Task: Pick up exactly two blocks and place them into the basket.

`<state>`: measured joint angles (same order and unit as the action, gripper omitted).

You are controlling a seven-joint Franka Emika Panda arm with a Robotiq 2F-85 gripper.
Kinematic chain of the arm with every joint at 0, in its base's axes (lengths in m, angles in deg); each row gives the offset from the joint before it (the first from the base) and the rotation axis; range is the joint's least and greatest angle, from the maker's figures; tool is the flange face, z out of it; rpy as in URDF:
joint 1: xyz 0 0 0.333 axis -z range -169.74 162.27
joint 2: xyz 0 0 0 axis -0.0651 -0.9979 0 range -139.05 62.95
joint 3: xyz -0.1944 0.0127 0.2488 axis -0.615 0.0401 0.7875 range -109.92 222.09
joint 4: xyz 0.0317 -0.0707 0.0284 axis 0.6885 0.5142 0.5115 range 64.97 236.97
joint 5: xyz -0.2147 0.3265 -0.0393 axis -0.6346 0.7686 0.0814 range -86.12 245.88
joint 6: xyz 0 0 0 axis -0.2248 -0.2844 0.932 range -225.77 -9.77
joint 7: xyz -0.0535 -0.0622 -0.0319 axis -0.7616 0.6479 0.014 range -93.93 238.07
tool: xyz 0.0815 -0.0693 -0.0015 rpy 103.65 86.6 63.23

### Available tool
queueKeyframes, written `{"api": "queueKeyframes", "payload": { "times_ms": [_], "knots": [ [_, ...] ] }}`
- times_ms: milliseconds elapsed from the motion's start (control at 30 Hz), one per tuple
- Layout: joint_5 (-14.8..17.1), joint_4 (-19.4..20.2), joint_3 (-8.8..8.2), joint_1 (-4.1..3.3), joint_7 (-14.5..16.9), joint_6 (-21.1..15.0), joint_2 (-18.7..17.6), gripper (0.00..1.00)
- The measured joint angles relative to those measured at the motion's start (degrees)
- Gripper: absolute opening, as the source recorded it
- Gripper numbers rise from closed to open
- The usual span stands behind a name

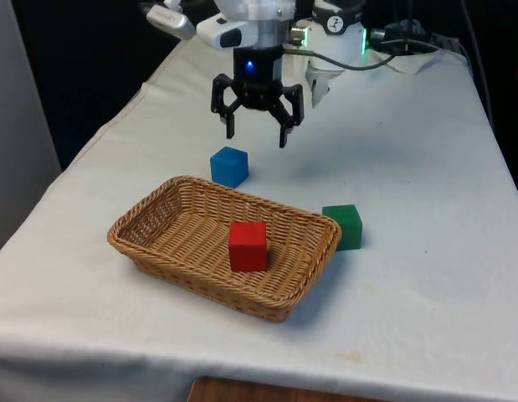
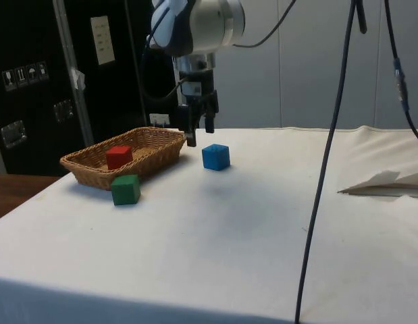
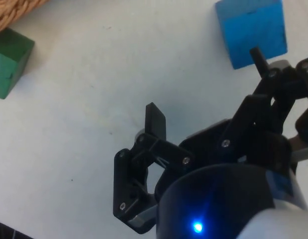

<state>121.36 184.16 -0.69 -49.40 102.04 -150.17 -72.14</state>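
A red block (image 1: 248, 246) lies inside the wicker basket (image 1: 158, 213) near the table's middle. A blue block (image 1: 229, 166) sits on the cloth just behind the basket, and a green block (image 1: 342, 226) rests against the basket's end on the front view's right. My gripper (image 1: 257, 134) hangs open above the cloth, about level with the blue block and slightly toward the front view's right, holding nothing. In the side view the gripper (image 2: 198, 135) hovers between the basket (image 2: 151, 138) and the blue block (image 2: 215, 156). The wrist view has the blue block (image 3: 251, 32) by one fingertip and the green block (image 3: 12, 62) farther off.
Crumpled white paper (image 2: 387, 183) lies on the cloth at the table's robot end. Cables (image 2: 323, 175) hang down in front in the side view. Open cloth stretches on the front view's right of the blocks.
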Motion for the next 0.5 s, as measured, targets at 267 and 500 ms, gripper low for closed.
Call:
{"api": "queueKeyframes", "payload": {
  "times_ms": [267,500],
  "knots": [
    [2.9,-0.6,0.11,1.95,1.8,0.3,-2.2,1.00],
    [6.6,-1.9,0.11,3.67,3.8,1.3,-5.4,1.00]
  ]
}}
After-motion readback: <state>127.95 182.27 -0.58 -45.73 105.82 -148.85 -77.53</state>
